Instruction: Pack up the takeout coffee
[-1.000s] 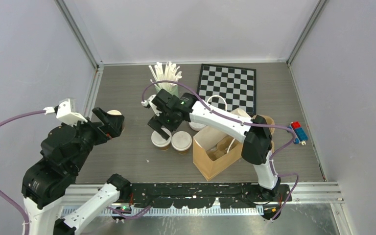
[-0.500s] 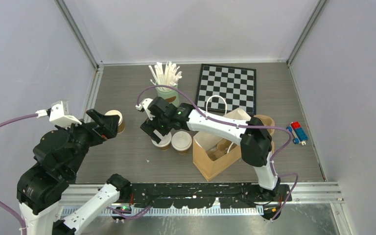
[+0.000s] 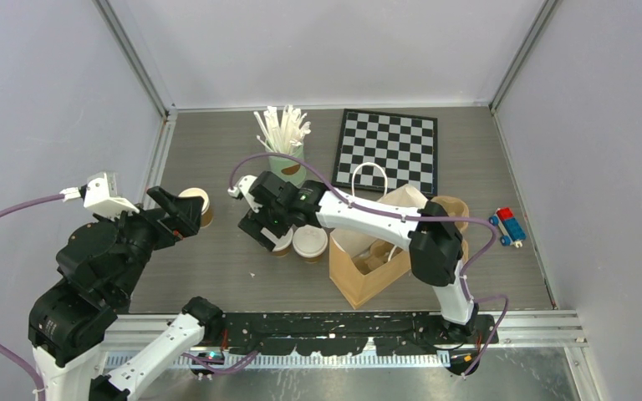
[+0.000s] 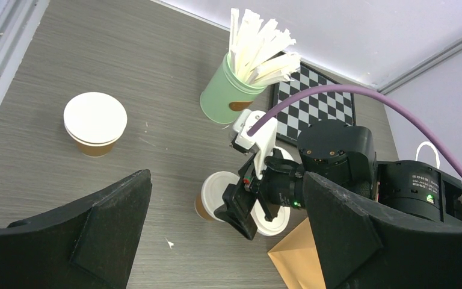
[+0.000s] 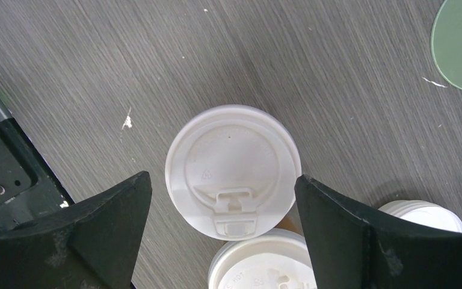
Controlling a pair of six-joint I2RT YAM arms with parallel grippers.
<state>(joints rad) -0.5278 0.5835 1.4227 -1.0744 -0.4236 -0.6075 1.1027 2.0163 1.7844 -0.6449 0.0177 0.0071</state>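
Two tan paper cups with white lids stand side by side mid-table: the left cup (image 3: 280, 243) (image 5: 231, 171) and the right cup (image 3: 310, 241) (image 5: 264, 265). My right gripper (image 3: 267, 231) (image 5: 221, 177) is open just above the left cup, one jaw on each side of its lid, not touching it. Another lidded cup (image 3: 196, 205) (image 4: 95, 122) stands at the left. My left gripper (image 3: 180, 217) (image 4: 225, 180) is open and empty, raised beside that cup.
An open brown paper bag (image 3: 368, 271) with a white handle stands right of the cups. A mint-green can of white sticks (image 3: 287, 160) and a chessboard (image 3: 387, 146) are behind. A further lid edge (image 5: 424, 217) shows at the right. A toy (image 3: 508, 225) lies far right.
My right gripper has moved left and toward the near side, coming over the left middle cup. My left arm shifted slightly at first, then held still.
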